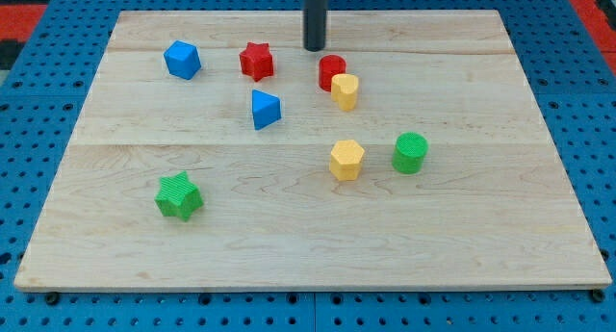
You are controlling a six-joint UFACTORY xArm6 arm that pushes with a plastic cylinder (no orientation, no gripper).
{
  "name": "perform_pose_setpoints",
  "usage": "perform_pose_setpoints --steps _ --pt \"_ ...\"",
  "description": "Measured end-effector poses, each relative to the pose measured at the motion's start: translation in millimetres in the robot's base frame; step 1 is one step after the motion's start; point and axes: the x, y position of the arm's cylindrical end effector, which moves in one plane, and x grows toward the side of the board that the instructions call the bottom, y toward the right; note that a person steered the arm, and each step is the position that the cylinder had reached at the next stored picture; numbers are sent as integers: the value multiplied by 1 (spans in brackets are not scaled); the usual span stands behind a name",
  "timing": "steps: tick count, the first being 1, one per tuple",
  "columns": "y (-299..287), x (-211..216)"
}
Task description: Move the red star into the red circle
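Note:
The red star (256,61) lies on the wooden board near the view's top, left of centre. The red circle (331,70), a round red block, stands to its right, touching a yellow block (345,91) at its lower right. My tip (315,49) is the lower end of the dark rod coming down from the view's top edge. It sits between the two red blocks, slightly above them, closer to the red circle and apart from the red star.
A blue cube lies left of the red star. A blue triangular block (265,110) lies below the star. A yellow hexagon (346,160), a green cylinder (410,152) and a green star (179,196) lie lower on the wooden board (481,226).

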Motion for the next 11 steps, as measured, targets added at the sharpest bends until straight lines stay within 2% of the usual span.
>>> perform_pose_setpoints --steps 2,5,6,7,8,10,11 --pt "-98 -24" --pt "-63 28" --pt "-49 31" --pt "-125 46" --pt "-116 59" --pt "-16 59" --pt "14 59"
